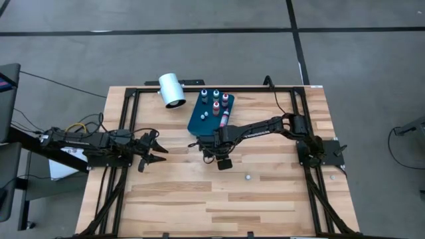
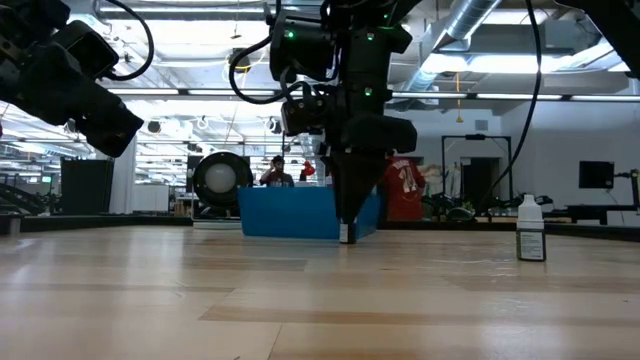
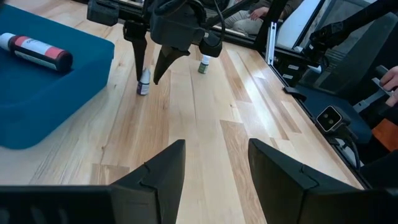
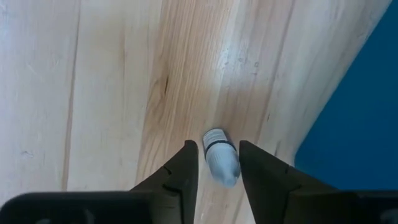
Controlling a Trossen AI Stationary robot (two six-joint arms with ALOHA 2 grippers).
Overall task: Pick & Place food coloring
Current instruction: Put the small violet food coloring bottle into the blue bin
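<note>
A small whitish food coloring bottle [image 4: 221, 160] stands upright on the wood just off the near edge of the blue tray [image 1: 199, 123]. My right gripper [image 4: 217, 144] points down over it, open, with one finger on either side of the bottle [image 3: 143, 84]. A second small bottle [image 1: 248, 177] stands alone on the table, nearer the right. Several capped bottles stand on the tray, and one [image 3: 37, 50] lies flat on it. My left gripper [image 1: 161, 150] waits open above the table's left side, aimed at the right gripper. My right gripper comes at the small bottle from above, with its fingers pointing down beside the bottle's upper part [image 4: 214, 144]. One fingertip [image 3: 142, 70] stands right against it. I cannot tell whether it touches. The bottle stands with its base on the table.
A large white cylinder [image 1: 171, 90] lies at the far edge, left of the tray. Black frame rails run along the table's left, right and far sides. Bare wood stretches across the near half. People and equipment show in the room beyond.
</note>
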